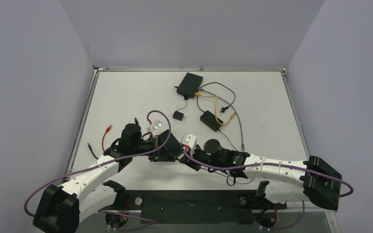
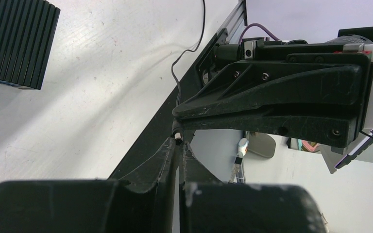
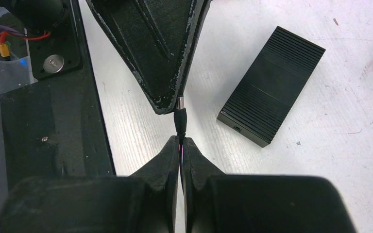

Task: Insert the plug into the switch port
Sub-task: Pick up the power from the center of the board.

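Observation:
A small black barrel plug (image 3: 180, 116) with a metal tip hangs between the two grippers, above the table. My right gripper (image 3: 180, 141) is shut on the thin cable just behind the plug. My left gripper (image 2: 180, 144) is shut on the plug's tip (image 2: 178, 132); its fingers (image 3: 165, 58) come down from the top of the right wrist view. In the top view, the left gripper (image 1: 176, 149) and right gripper (image 1: 188, 159) meet tip to tip near the front middle. The switch, a black ribbed box (image 3: 272, 92), lies flat on the table (image 1: 126, 97) beyond them, also seen in the other views (image 1: 210, 120) (image 2: 17, 43).
A second black box (image 1: 189, 85) with yellow and grey cables sits at the back. A small black adapter (image 1: 178, 115) lies near it. Red and black loose cables (image 1: 108, 133) lie at the left. The black base rail (image 3: 53, 145) runs along the near edge.

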### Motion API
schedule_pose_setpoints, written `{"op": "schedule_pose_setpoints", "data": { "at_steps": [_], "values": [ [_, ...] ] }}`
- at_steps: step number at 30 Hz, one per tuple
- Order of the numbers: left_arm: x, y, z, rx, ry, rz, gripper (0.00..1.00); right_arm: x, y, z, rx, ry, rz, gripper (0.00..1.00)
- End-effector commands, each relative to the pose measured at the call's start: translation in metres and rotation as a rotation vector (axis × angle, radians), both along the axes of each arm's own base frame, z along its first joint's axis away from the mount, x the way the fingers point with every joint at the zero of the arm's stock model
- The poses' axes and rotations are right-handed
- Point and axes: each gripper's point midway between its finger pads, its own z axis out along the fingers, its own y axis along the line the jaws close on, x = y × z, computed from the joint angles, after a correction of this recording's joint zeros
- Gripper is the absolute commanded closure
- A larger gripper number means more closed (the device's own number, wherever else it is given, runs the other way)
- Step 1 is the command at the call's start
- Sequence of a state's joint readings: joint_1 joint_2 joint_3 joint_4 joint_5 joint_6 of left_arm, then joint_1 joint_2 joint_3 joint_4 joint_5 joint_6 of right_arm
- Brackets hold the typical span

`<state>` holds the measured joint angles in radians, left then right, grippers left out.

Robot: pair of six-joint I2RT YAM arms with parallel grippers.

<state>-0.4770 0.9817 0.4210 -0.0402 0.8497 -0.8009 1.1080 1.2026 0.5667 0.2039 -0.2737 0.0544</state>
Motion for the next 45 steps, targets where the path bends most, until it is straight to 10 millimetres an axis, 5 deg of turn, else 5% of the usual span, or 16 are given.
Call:
{"op": "schedule_pose_setpoints", "data": {
  "at_steps": [1,3,9,20,24,28,32,39,45],
  "values": [
    [0.004,-0.007,0.019,-0.055,-0.088,-0.036,1.00,0.002,0.012,0.021,0.048,-0.041,0.014,1.00],
    [0.004,-0.007,0.019,-0.052,-0.091,-0.032,1.00,0.004,0.011,0.023,0.048,-0.049,0.004,0.98],
    [0.003,-0.007,0.021,-0.058,-0.094,-0.036,1.00,0.006,0.000,0.028,0.048,-0.111,-0.001,0.71],
    [0.003,-0.007,0.020,-0.051,-0.092,-0.032,1.00,0.020,-0.017,0.029,0.006,-0.196,-0.071,0.61],
    [0.004,-0.003,0.010,-0.003,-0.067,0.000,0.73,0.030,-0.024,0.026,-0.023,-0.192,-0.140,0.59],
    [0.006,0.003,0.000,0.044,-0.059,0.047,0.50,0.044,-0.035,0.033,0.076,-0.204,-0.268,0.37],
    [0.007,0.012,-0.011,0.100,-0.047,0.103,0.45,0.057,-0.040,0.039,0.185,-0.124,-0.371,0.18],
    [0.005,0.023,-0.027,0.136,-0.005,0.195,0.44,0.049,-0.023,0.006,0.123,0.038,-0.200,0.23],
    [0.001,0.026,-0.042,0.130,0.050,0.237,0.44,0.034,-0.009,-0.023,0.016,0.009,-0.111,0.27]
  ]
}}
